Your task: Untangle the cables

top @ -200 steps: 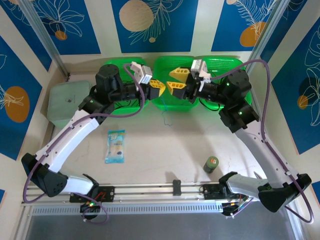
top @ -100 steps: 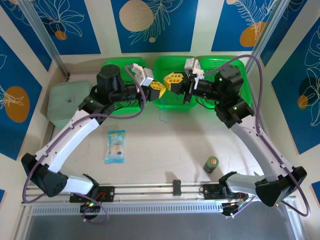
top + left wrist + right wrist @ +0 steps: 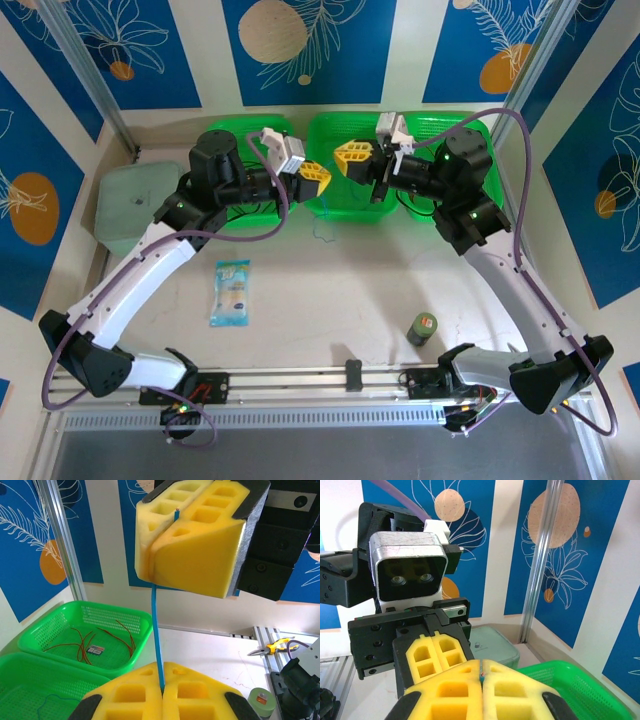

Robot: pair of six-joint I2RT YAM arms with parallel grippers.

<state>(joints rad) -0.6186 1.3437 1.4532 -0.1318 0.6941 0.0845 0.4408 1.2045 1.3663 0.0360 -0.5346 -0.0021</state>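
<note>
A thin blue cable point(image 3: 156, 625) is stretched taut between my two grippers, above the front of the green baskets point(image 3: 335, 122). My left gripper point(image 3: 320, 180) point(image 3: 162, 672) is shut on its lower end. The right gripper point(image 3: 343, 160) point(image 3: 175, 525) point(image 3: 481, 669) is shut on the other end, and the cable tip peeks out between its yellow pads. The two grippers face each other a short way apart, and the left gripper point(image 3: 436, 650) sits just past the right one's tips. Several orange-brown cables point(image 3: 85, 642) lie in a far basket point(image 3: 137, 625). A faint thin wire point(image 3: 47, 700) lies in the nearer basket.
A grey-green lidded box point(image 3: 135, 205) sits at the left of the table. A small packet point(image 3: 231, 292) lies in front of it. A small green roll point(image 3: 423, 327) point(image 3: 261, 701) stands at the right, and pliers point(image 3: 272, 647) lie past the rail.
My right gripper was open and has shut on the blue cable. It shifted slightly left and back, closer to the left gripper. The left gripper stayed shut and barely moved.
</note>
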